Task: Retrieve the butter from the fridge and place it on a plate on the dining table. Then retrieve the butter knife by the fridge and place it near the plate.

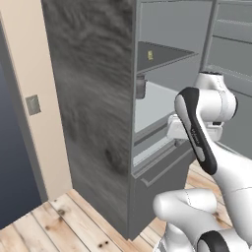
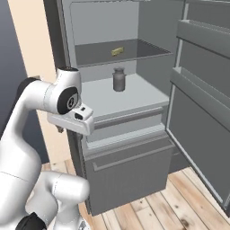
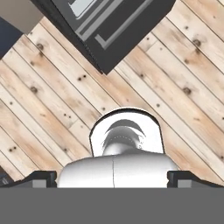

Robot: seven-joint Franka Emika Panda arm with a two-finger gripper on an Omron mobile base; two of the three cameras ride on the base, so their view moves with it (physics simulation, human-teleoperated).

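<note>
I have the fridge (image 2: 121, 90) open in front of me, its door (image 2: 202, 99) swung out to the right. Inside, the butter (image 2: 117, 51) lies on the upper glass shelf (image 2: 130, 56), around the middle. One level below it, a grey jar (image 2: 119, 79) stands upright on the white lower shelf (image 2: 121, 99), almost directly under the butter and well apart from it. Below that shelf the bottom drawer (image 2: 128, 168) is closed.

My gripper (image 2: 67, 126) hangs outside the fridge, well in front of it, level with the lower shelf and pointing down; the jaws are spread wide with nothing between them.

From the left base view I see the fridge's grey side wall (image 1: 93, 113), with the butter (image 1: 150, 55) a small yellow speck on the shelf and the jar (image 1: 141, 86) half hidden behind the door frame. The hand view looks straight down at the plank floor (image 3: 52, 96) and a corner of the fridge's base (image 3: 109, 30).
</note>
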